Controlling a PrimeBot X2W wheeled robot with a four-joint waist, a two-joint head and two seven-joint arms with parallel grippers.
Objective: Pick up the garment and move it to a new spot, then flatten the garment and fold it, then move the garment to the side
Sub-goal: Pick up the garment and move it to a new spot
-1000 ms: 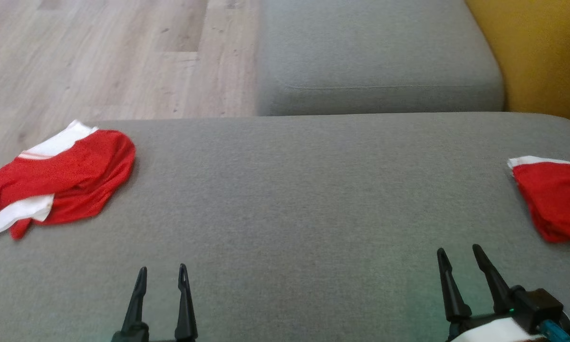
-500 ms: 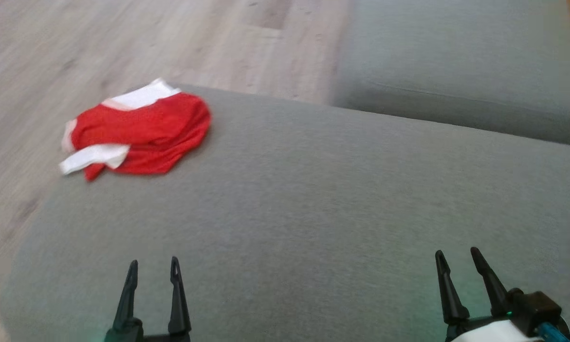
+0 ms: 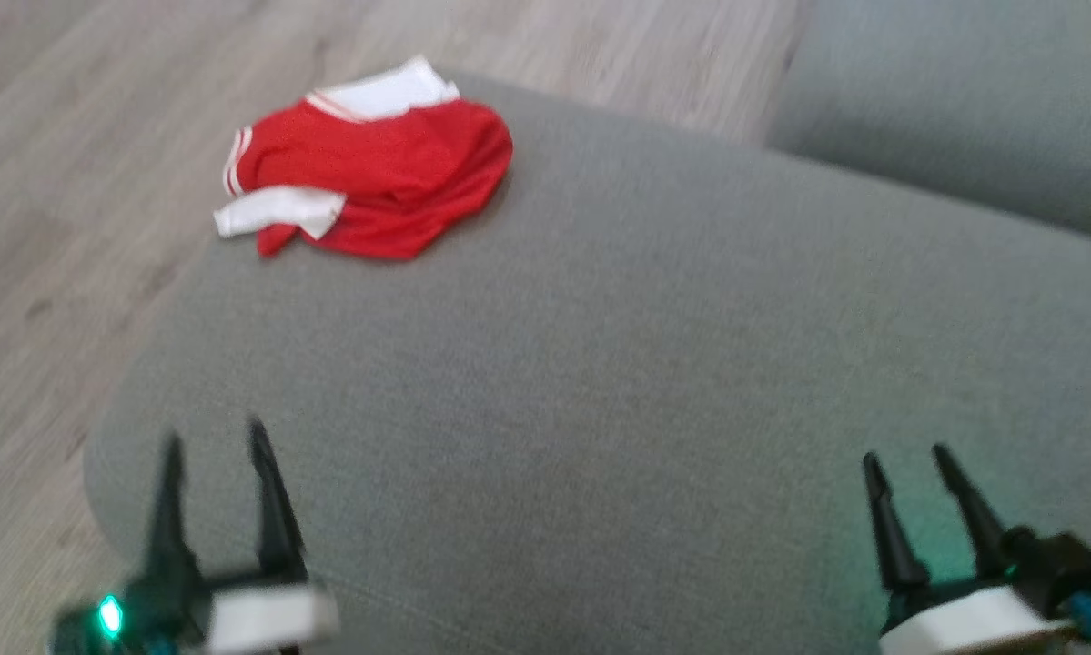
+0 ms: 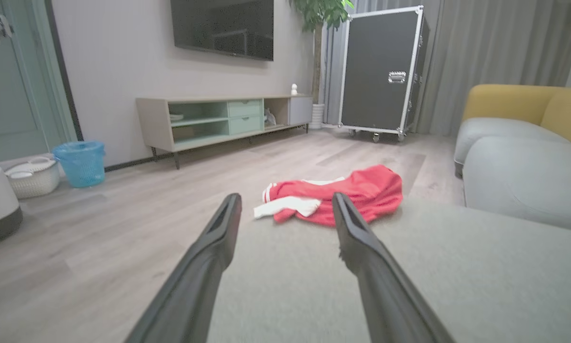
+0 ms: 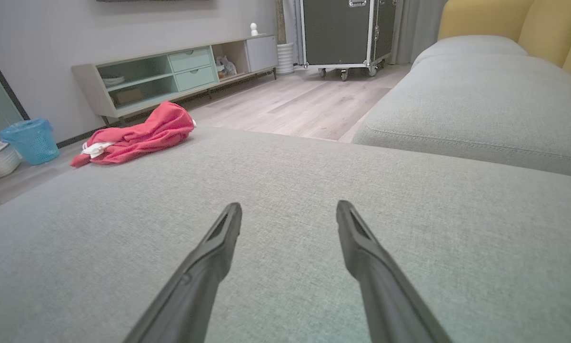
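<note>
Facing the crumpled red-and-white garment (image 3: 372,182) at the far left corner of the grey cushion (image 3: 600,364), long axis crosswise, well apart from and straight ahead of the nearer left gripper (image 3: 213,432), spread wide and empty, with the right gripper (image 3: 906,455), equally agape and empty, farther off.

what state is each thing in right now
garment, crumpled in a heap on the grey cushion, at its far left corner, not held
left gripper, open, empty
right gripper, open, empty
blue bin, upright on the floor
black case, shut, standing upright
</note>
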